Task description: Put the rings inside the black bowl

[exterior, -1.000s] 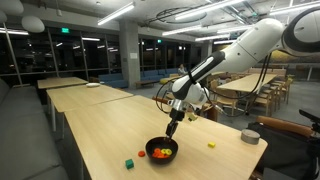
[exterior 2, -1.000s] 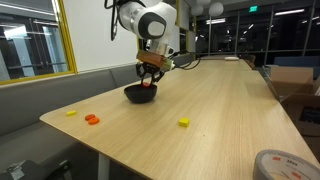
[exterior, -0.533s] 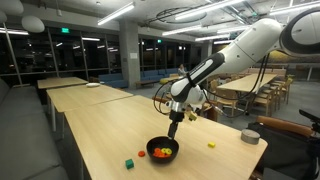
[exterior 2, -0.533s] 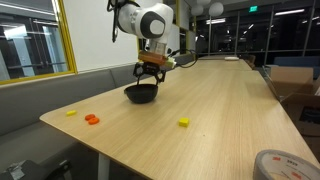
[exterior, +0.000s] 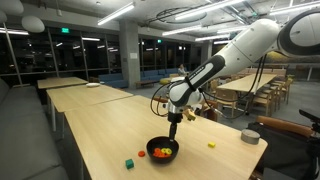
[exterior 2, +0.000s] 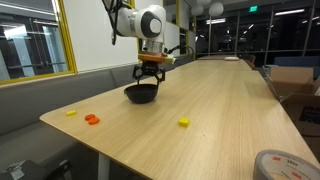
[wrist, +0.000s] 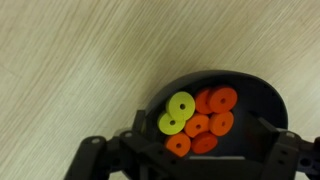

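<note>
Open and empty above the black bowl (exterior: pixel 162 159) of orange and yellow rings (wrist: pixel 203 122), the claw (exterior: pixel 172 129) seems between drops, and must next reach the stray orange ring (exterior 2: pixel 184 122) on the surface (exterior 2: pixel 215 95).

A bowl (exterior: pixel 162 151) sits on the counter (exterior: pixel 100 125), with a cluster of rings (wrist: pixel 200 122) inside it. In an exterior view, two small pieces (exterior: pixel 128 163) lie left of the bowl; a third piece (exterior: pixel 211 145), a yellow block, lies right.
</note>
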Robot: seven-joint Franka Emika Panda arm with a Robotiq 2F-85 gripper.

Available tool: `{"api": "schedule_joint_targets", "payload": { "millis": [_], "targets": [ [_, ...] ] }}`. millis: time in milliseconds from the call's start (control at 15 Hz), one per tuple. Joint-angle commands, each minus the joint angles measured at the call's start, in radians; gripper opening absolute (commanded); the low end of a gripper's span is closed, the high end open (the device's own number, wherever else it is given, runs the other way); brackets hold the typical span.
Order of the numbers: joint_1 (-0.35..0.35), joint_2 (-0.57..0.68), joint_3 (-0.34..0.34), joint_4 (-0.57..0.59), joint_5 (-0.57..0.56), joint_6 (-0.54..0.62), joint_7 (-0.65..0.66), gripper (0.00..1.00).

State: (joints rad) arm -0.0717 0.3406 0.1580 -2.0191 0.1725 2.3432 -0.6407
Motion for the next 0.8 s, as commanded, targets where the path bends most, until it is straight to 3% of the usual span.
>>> {"api": "schedule_joint_targets", "payload": {
  "millis": [0,267,733],
  "targets": [
    [0.044,0.001,-0.03,0.027,-0.088,0.033,0.079,1.0],
    [0.051,0.002,-0.019,0.039,-0.149,0.062,0.103,1.0],
    [-0.002,0.025,0.057,0.095,0.03,-0.093,-0.149,1.0]
  ]
}}
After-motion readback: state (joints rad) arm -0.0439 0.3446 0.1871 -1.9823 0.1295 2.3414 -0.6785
